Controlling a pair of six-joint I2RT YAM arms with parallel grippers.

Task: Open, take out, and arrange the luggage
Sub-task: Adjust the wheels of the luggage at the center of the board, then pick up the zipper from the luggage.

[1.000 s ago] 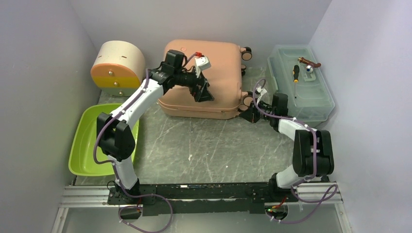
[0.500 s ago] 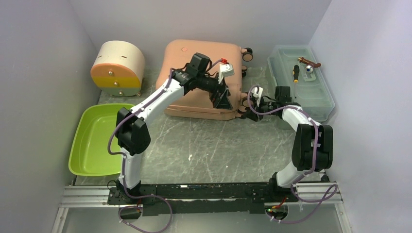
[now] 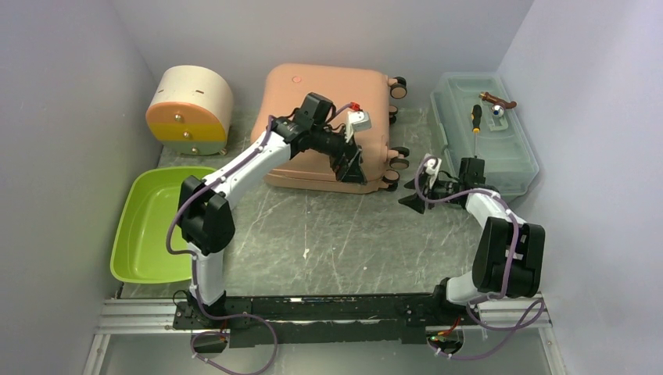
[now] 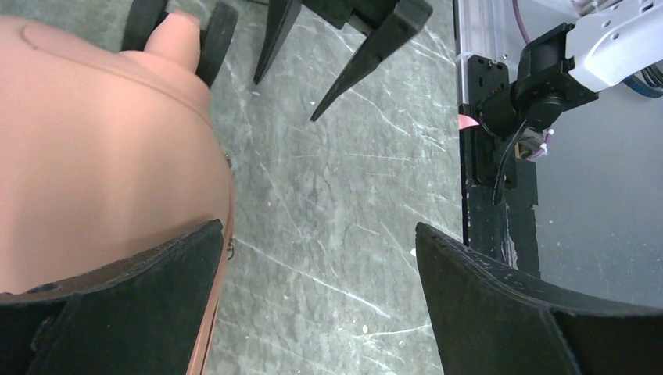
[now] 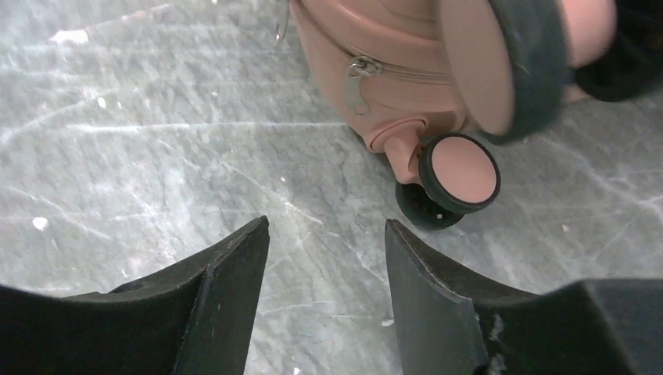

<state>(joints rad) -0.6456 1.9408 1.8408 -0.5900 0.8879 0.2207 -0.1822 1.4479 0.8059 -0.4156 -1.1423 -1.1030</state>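
The luggage lies flat and closed at the back middle of the worktop, its wheels pointing right. A small round mark on its top shell is too small to read.

The left end effector hangs over the luggage's near right corner, fingers spread wide and holding nothing. In the wrist view one finger lies across the pink shell (whether it touches cannot be told) and the other stands over bare worktop.

The right end effector is low over the worktop, just in front of the near wheels and apart from them. Its fingers are partly spread with only stone between them. Its camera shows the zip pull at the corner of the luggage and a pink-faced wheel.

A toolbox with a screwdriver on its lid stands at the right. A green tub and a cream box stand at the left
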